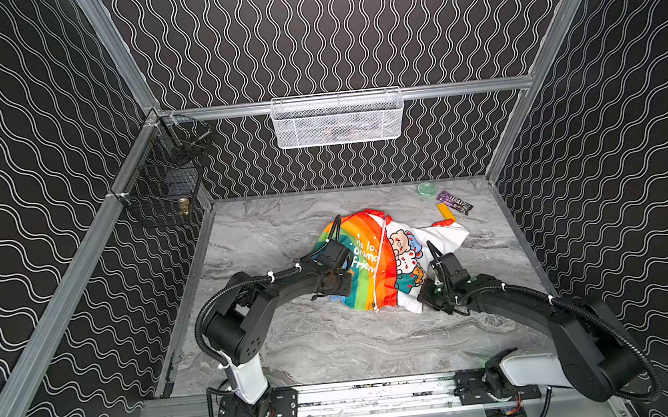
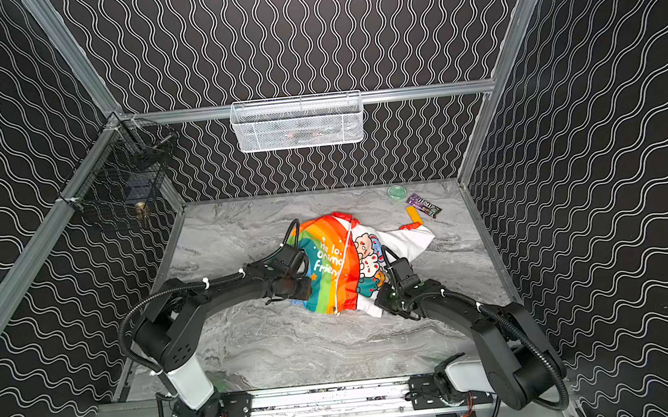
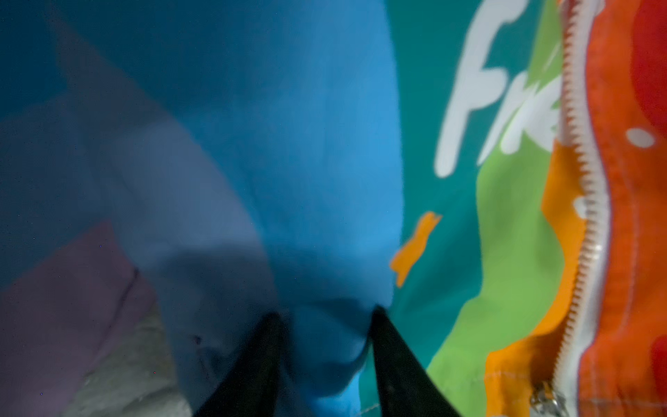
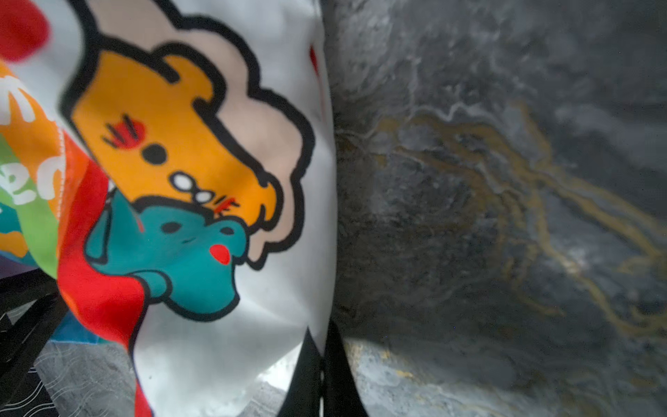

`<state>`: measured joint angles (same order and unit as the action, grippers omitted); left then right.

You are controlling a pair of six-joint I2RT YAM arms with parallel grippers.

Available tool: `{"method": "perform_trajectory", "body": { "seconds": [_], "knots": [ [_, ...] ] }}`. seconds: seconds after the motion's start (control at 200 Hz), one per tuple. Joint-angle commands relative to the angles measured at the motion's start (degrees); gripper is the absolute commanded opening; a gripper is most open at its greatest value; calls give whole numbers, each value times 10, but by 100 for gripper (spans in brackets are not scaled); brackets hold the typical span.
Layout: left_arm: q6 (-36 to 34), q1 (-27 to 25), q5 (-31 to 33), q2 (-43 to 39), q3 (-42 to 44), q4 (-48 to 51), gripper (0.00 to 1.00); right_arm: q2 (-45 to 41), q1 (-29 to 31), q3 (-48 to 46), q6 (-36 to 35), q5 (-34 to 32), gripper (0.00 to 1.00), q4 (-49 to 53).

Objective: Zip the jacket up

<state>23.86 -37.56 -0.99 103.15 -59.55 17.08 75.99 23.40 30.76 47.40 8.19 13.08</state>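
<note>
Grey marbled tabletop is seen. A soft, crumpled rainbow-striped child's jacket is laid mid-table, long axis near-to-far, red hood farthest. A blue fold lies between the closing jaws of the left gripper; the white lining's edge is clamped tight by the right gripper.

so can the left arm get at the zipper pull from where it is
probably yes: the zipper pull lies uncovered at the jacket hem, close beside the left gripper. blue fabric sits between the gripper's jaws though, so it may have to back off the fabric first
</note>
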Motion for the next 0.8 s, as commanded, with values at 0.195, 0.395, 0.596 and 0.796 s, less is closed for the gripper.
{"method": "perform_trajectory", "body": {
  "seconds": [0.195, 0.395, 0.596, 0.796],
  "knots": [
    [1, 11, -4, -43, -6, 29, 0, -2, -22, -14, -10, 17, 0, -17],
    [-7, 44, -12, -81, 11, 44, 0, -10, -47, -18, -23, 26, 0, -11],
    [-2, 63, -15, -92, 41, 38, 0, -11, -51, -18, -26, 26, 0, -10],
    [3, 77, -18, -106, 63, 38, 0, -15, -54, -26, -25, 29, 0, -10]
  ]
}}
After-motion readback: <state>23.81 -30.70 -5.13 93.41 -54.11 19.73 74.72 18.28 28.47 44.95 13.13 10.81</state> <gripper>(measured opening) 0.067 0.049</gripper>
